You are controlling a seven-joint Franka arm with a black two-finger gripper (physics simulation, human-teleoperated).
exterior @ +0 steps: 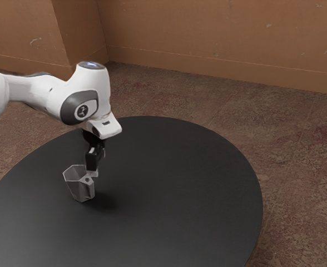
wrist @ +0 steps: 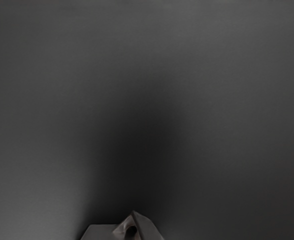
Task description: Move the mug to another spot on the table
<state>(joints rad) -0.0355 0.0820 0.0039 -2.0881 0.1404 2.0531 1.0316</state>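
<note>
You're looking at a round, matte black bench (exterior: 197,183) that takes up the lower half of the exterior view; its edge curves away toward the exterior view's right. In the wrist view its plain dark surface (wrist: 212,75) spreads beyond the hand. Around it lies a mottled brown carpet floor (exterior: 275,128) with reddish patches. Behind that stands an orange-brown wall (exterior: 219,28) with a matching baseboard (exterior: 219,64). A squared wall projection (exterior: 80,28) juts forward at the exterior view's upper left, with a pale scuff (exterior: 36,40) beside it.

The mug (exterior: 76,183) is pale grey, gripper (exterior: 92,171) and table (exterior: 180,189) black, arm (exterior: 38,92) white, floor (exterior: 263,128) mottled brown.
</note>
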